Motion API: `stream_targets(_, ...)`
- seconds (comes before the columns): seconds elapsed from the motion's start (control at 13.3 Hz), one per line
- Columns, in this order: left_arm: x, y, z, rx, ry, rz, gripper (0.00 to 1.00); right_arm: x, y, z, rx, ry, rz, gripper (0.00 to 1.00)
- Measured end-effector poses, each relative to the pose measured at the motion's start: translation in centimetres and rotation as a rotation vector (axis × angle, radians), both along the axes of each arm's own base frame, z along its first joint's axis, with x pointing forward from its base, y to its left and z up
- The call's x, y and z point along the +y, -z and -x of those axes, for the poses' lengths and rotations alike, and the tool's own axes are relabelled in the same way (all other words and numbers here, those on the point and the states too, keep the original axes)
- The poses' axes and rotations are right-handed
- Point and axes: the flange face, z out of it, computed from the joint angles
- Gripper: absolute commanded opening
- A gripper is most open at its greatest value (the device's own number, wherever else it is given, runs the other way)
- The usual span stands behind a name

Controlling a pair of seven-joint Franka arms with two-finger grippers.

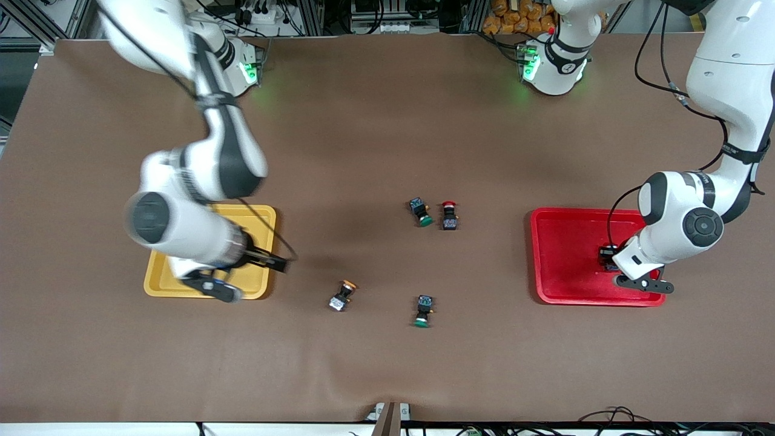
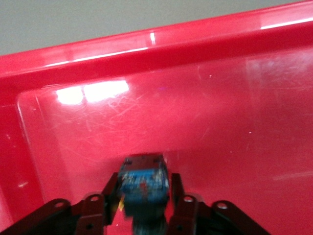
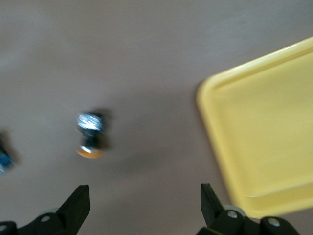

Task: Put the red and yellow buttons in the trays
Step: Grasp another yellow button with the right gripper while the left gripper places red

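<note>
I start at the right arm's end of the counter (image 1: 375, 151). My right hand (image 3: 142, 205) hangs over the edge of the yellow tray (image 1: 257, 218) that faces the counter's middle, fingers (image 3: 78, 203) spread wide and holding nothing. I see no button in the bare part of that tray; the arm covers the rest. The yellow button (image 1: 342, 295) lies on its side on the counter near the tray, nearer the front camera than the pair at mid-counter. That pair is a green-capped switch (image 1: 419, 212) just beside the red button (image 1: 448, 215); another green switch (image 1: 423, 310) lies nearer the camera.

At the left arm's end, my left hand (image 2: 142, 208) sits low in the red tray (image 1: 554, 266), its fingers (image 2: 95, 208) close on either side of a button body (image 2: 142, 183); I cannot tell whether they grip it or have let go.

I judge this a drop-off at the red tray. Next the right hand should go down on the yellow button, and the left should lift clear and fetch the red one without nudging its green neighbour.
</note>
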Motion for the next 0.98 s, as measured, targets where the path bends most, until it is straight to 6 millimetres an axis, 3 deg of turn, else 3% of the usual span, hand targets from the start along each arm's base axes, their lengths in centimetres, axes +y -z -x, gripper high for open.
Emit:
stream_targets(0.15, -0.6, -0.9, -0.4, -0.012, 0.009, 0.000, 0.89, 5.2, 3.6, -0.2, -0.086, 0.135, -0.017, 1.00)
stream_targets(0.3, -2.7, -3.3, -0.6, 0.016, 0.016, -0.001, 0.89, 8.5, 8.7, 0.2, -0.141, 0.193, -0.038, 1.00)
stream_targets(0.45, -6.5, -6.5, -0.3, 0.057, -0.022, -0.006, 0.89, 9.6, 13.4, 0.4, -0.171, 0.216, -0.034, 1.00)
stream_targets(0.6, -11.2, -9.3, 0.3, 0.073, -0.061, -0.004, 0.88, 9.7, 16.1, 0.4, -0.176, 0.228, -0.021, 1.00)
stream_targets(0.75, -15.6, -11.0, 0.8, 0.083, -0.126, 0.041, 0.88, 9.9, 16.9, 0.2, -0.178, 0.226, -0.017, 0.85)
stream_targets(0.98, -22.9, -12.0, 2.1, 0.087, -0.226, 0.077, 0.88, 9.9, 17.4, -0.2, -0.203, 0.228, -0.021, 0.32)
